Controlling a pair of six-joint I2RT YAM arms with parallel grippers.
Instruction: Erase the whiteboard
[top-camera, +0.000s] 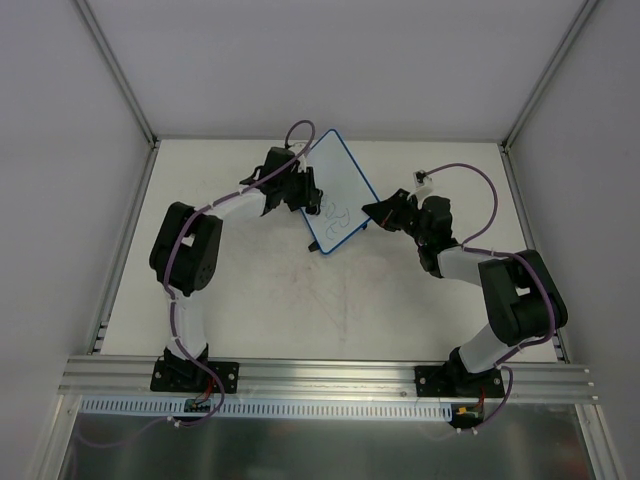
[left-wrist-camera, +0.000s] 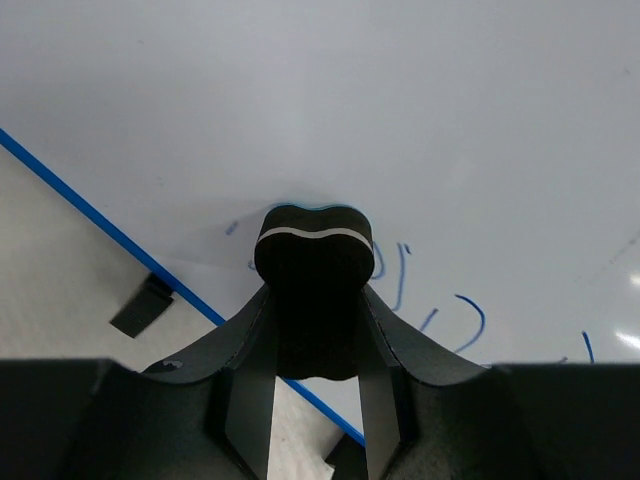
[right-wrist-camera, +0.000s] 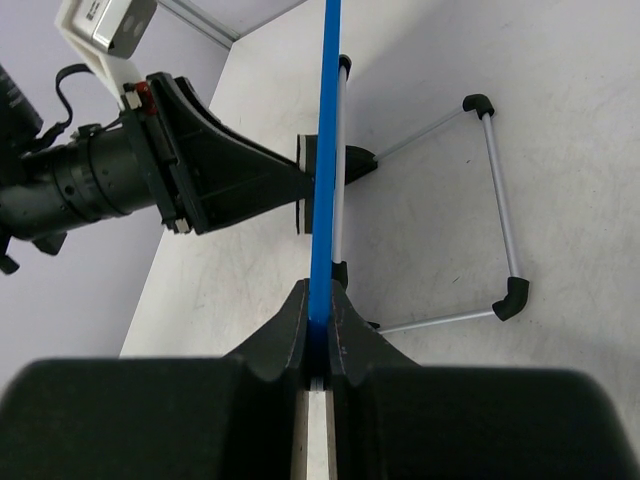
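Whiteboard (top-camera: 335, 195) stands propped on edge toward the far middle of the counter (top-camera: 250, 300), between the two arms. It rests on a wire stand (right-wrist-camera: 497, 200) behind it.

Left fingers (left-wrist-camera: 262, 330) are clamped on a black bone-shaped eraser (left-wrist-camera: 313, 262), which is pressed flat to the board face just beside the blue scribbles (left-wrist-camera: 470, 315).

Right fingers (right-wrist-camera: 297, 335) are pinched tight on the board's blue rim (right-wrist-camera: 326, 150), seen edge-on.
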